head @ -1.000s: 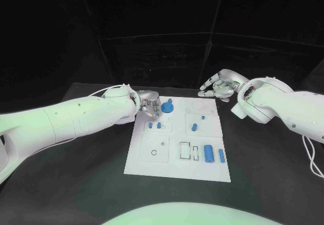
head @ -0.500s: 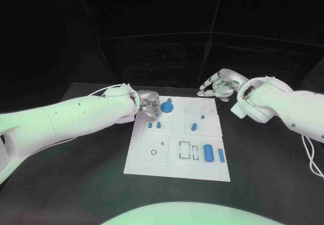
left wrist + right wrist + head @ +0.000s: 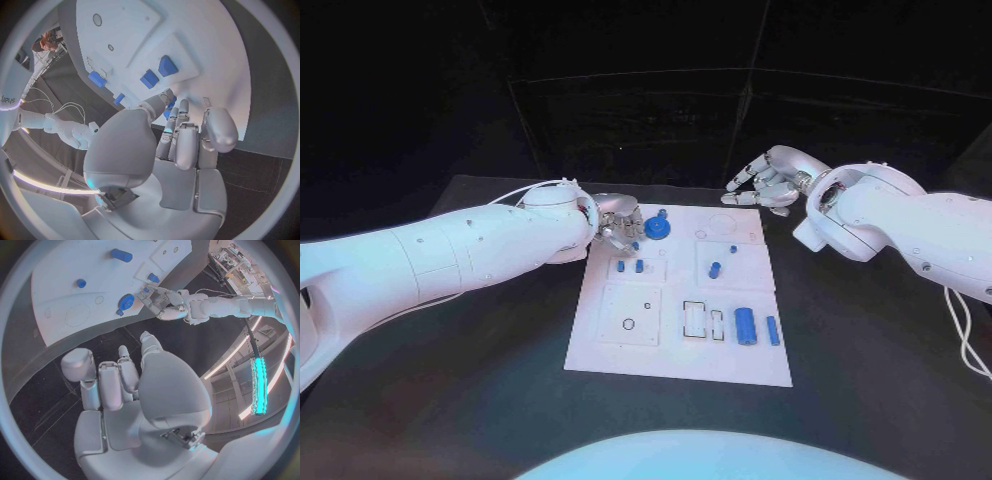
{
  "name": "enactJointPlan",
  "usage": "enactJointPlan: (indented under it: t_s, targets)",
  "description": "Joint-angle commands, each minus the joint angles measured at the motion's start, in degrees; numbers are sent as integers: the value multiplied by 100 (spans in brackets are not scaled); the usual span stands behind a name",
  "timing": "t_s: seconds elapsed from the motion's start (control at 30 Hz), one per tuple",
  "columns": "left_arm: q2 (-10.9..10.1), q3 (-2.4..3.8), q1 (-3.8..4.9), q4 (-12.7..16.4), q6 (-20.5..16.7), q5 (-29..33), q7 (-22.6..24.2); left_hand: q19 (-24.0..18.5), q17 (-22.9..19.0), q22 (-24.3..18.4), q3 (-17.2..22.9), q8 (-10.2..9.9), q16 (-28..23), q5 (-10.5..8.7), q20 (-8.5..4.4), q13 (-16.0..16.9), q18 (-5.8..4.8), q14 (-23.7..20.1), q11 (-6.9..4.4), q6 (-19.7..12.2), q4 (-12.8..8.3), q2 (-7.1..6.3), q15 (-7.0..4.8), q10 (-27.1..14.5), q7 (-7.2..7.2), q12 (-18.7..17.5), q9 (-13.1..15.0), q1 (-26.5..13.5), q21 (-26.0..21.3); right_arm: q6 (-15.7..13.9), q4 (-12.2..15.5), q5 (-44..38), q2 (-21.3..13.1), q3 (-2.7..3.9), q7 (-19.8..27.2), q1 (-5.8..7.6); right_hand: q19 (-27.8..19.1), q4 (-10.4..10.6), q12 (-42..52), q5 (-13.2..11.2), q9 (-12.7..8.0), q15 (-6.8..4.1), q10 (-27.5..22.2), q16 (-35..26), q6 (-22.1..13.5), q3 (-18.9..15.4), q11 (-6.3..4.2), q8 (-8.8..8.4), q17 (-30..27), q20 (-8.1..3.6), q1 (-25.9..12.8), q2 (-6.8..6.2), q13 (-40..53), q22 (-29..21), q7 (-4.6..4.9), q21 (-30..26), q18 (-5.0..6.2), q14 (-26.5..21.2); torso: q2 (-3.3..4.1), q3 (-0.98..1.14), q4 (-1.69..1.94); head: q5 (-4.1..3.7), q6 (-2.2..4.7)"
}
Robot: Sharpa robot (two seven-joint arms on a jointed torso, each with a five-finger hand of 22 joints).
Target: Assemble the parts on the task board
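The task board [image 3: 678,348] lies at the table centre. The left hand [image 3: 620,225], at about 11 o'clock of the board, has been shifted slightly toward the round blue part [image 3: 658,230] since a second ago; whether a small blue piece is pinched cannot be told. Seating seems in progress. The right hand [image 3: 764,183], at 1 o'clock, is unchanged, released and holding nothing. Two blue cylinders [image 3: 746,326] wait at 5 o'clock, and nothing is seen blocking them.

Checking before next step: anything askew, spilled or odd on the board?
Nothing stands out. The task board lies flat on the table, blue parts all on it. The left hand is at its far corner; the right hand is off it.
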Motion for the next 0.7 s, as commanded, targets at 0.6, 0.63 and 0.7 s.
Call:
enactJointPlan:
  t_s: [0.6, 0.63, 0.7]
  targets:
    - [-390, 11, 8, 186, -332, 513, 56, 6, -42, -16, -9, 202, -35, 26, 62, 45, -48, 97, -12, 255, 58, -44, 43, -8, 94, 82, 19, -12, -51, -87, -102, -16, -15, 3, 14, 10, -200, 46, -1481, 48, -6, -31, -979, -148, -46, -83, -26, 51, -124, -13, 142, 150, -1223, -435, -12, -311, 170, 218, -7, -3, 8, -24, 10]
    - [-436, 14, 9, 202, -407, 662, 109, 8, -40, -14, -29, 203, -33, 23, 60, 51, -49, 99, -15, 253, 71, -62, 40, 6, 95, 97, 16, -40, -50, -92, -116, -19, -15, 3, 11, 10, -240, 54, -1917, 51, -6, -36, -1237, -183, -49, -89, -34, 59, -161, -13, 181, 159, -1599, -535, -10, -379, 184, 207, -7, -1, 9, -25, 12]
    - [-511, 19, 11, 222, -532, 997, 209, 7, -30, -30, -182, 164, -24, 12, 55, 61, -45, 108, -22, 170, 155, -140, 40, -9, 66, 116, -11, -198, -74, -95, -139, -27, -13, 2, 6, 10, -286, 92, -2684, 41, -6, -40, -1569, -245, -60, -127, -36, 74, -219, -17, 243, 160, -2314, -671, -12, -484, 202, 188, -8, 0, 8, -25, 14]
